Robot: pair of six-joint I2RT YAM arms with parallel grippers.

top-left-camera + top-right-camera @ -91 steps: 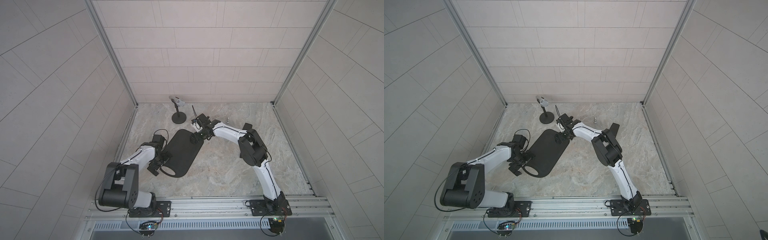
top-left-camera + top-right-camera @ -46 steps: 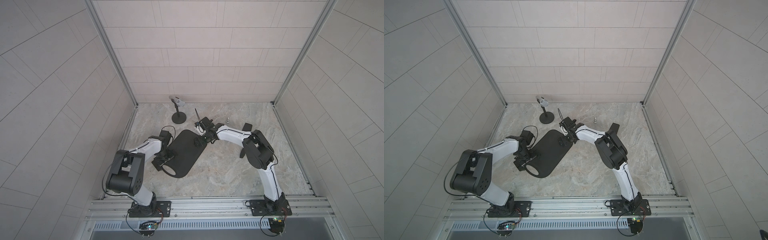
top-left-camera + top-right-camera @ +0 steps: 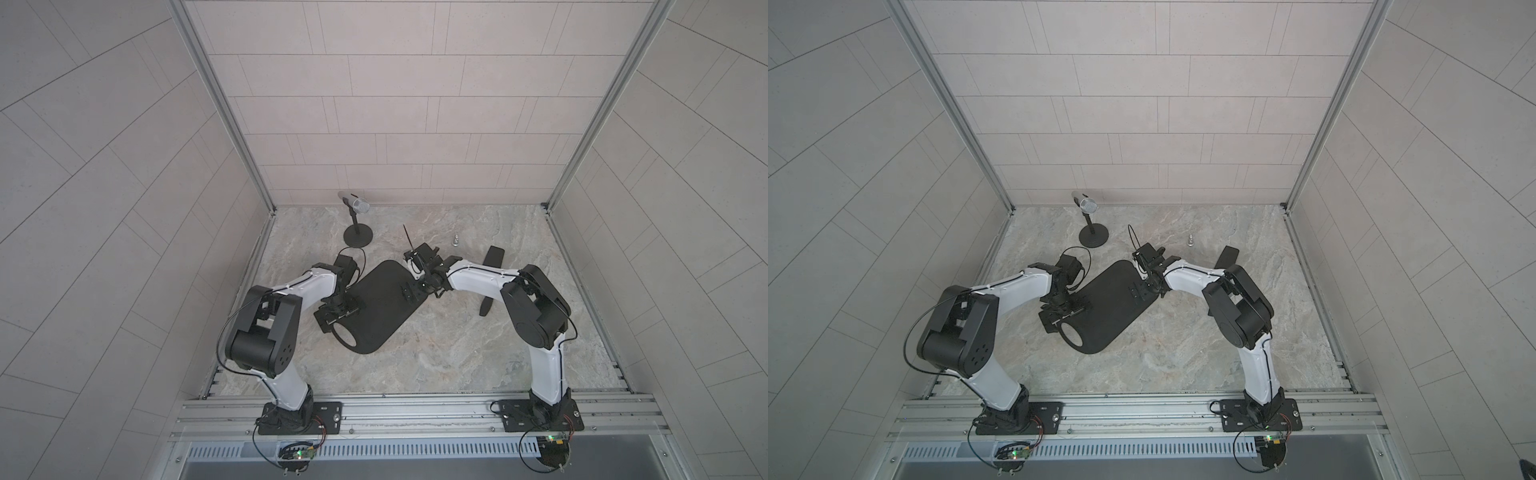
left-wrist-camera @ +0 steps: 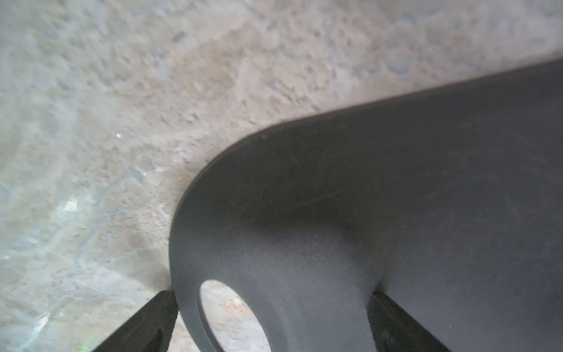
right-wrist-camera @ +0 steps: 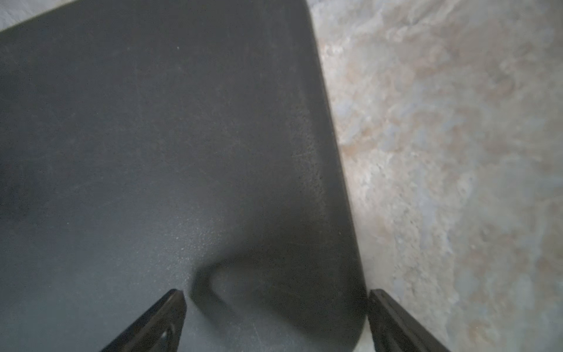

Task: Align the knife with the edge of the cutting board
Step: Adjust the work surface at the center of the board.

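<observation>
Shifted slightly, cutting board [image 3: 382, 307] edges lie between each arm's fingers [image 5: 152, 326].

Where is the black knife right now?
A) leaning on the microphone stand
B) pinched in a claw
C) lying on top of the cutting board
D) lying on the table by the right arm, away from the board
D: the knife lies flat on the table, partly hidden behind the right arm, well apart from the cutting board.
</observation>
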